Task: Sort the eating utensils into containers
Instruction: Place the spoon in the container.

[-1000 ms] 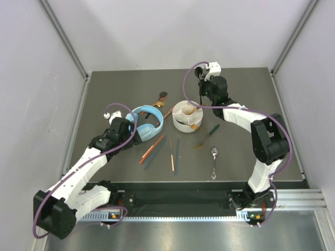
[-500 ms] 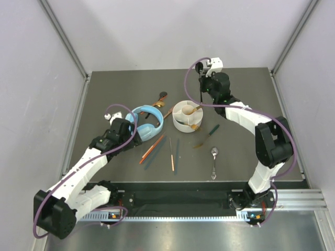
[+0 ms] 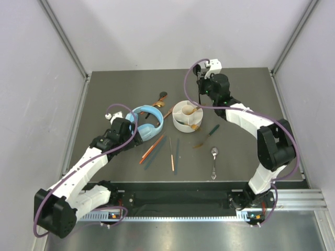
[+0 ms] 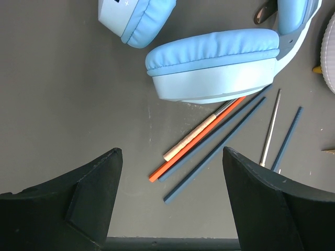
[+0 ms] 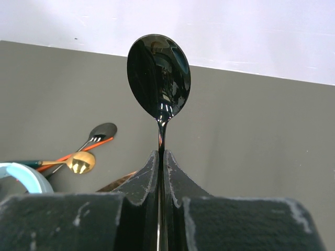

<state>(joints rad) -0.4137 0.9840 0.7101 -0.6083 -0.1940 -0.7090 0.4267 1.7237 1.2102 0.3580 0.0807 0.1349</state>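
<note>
Beyond white divided holder [image 3: 181,125], right pincer [image 5: 161,155] clenched on black spoon [image 5: 158,73], bowl protruding. Left pincer [image 4: 170,154] released, over chopsticks [image 4: 209,137] beside light blue headphones [image 4: 214,63].

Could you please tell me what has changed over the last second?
The right gripper, fingers shut on the black spoon, rose slightly. Nothing was grasped or released. The left gripper stayed open above the chopsticks; headphones and loose utensils did not move.
</note>
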